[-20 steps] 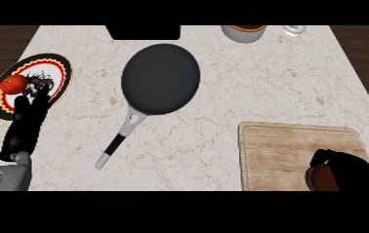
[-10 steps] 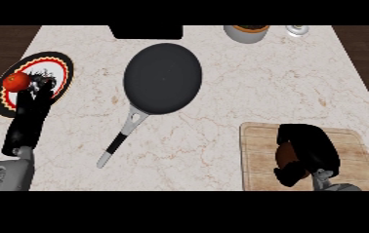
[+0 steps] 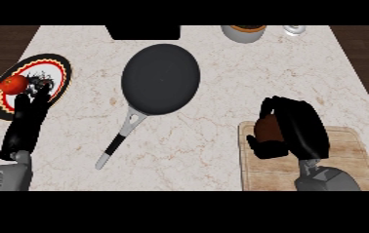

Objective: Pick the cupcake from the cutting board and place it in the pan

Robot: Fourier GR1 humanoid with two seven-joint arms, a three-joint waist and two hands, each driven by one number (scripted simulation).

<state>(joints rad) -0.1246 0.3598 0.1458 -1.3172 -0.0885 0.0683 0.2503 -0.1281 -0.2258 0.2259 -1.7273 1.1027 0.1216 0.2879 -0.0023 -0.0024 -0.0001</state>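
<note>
The robot's right hand (image 3: 296, 129), black, is curled round a small brown cupcake (image 3: 268, 128), over the upper left corner of the pale wooden cutting board (image 3: 338, 154). Which way the cupcake points cannot be told, since only its rounded left side shows. To the upper left, well apart, lies the dark oval frying pan (image 3: 161, 79), its long axis running up the counter and its grey handle (image 3: 119, 142) pointing down-left. At the left edge, the left hand (image 3: 27, 122) rests open with fingers up, beside a patterned plate (image 3: 57, 71) bearing a red tomato (image 3: 14, 84).

Right hand (image 3: 297, 129) curled; left hand (image 3: 27, 117) resting, fingers straight.
</note>
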